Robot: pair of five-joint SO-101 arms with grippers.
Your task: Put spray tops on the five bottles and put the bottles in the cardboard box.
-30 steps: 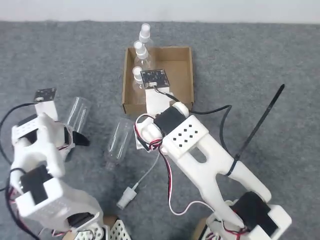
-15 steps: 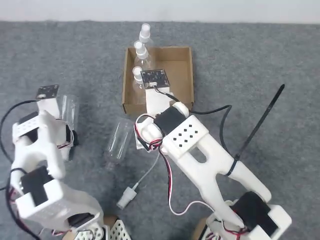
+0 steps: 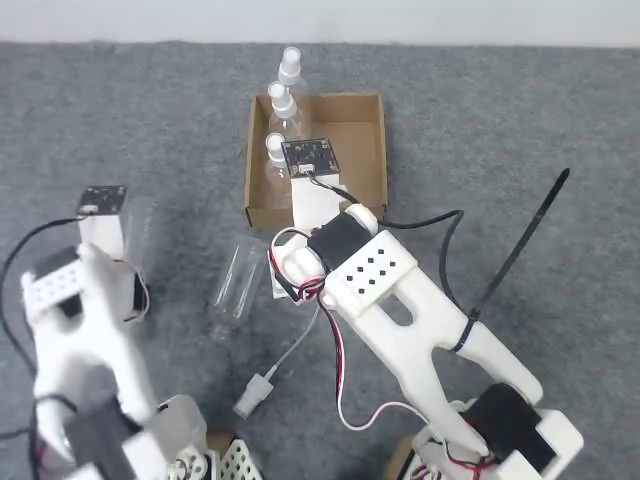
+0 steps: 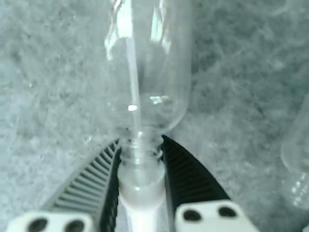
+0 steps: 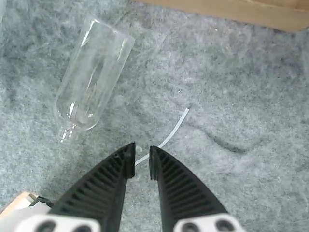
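My left gripper (image 4: 140,145) is shut on the neck of a clear bottle (image 4: 145,63) that has a white spray top (image 4: 140,186) on it; in the high view this bottle (image 3: 135,235) shows faintly beside the left arm. A second clear bottle (image 3: 235,285) without a top lies on the carpet in front of the cardboard box (image 3: 365,150). My right gripper (image 5: 140,162) is shut and holds nothing, low over the carpet beside that bottle (image 5: 91,79) and above a thin white tube (image 5: 169,135). A loose spray top (image 3: 255,392) lies nearer the arms' bases.
Three bottles with spray tops (image 3: 282,100) stand along the box's left side, the farthest one at its far corner. The box's edge (image 5: 231,9) lies just beyond the right gripper. A black cable tie (image 3: 520,245) is fastened to the right arm and sticks up from it.
The left arm has swung and brought its bottle from a slanted pose to point straight ahead of the wrist. The right arm, the lying bottle and the loose spray top have stayed put.
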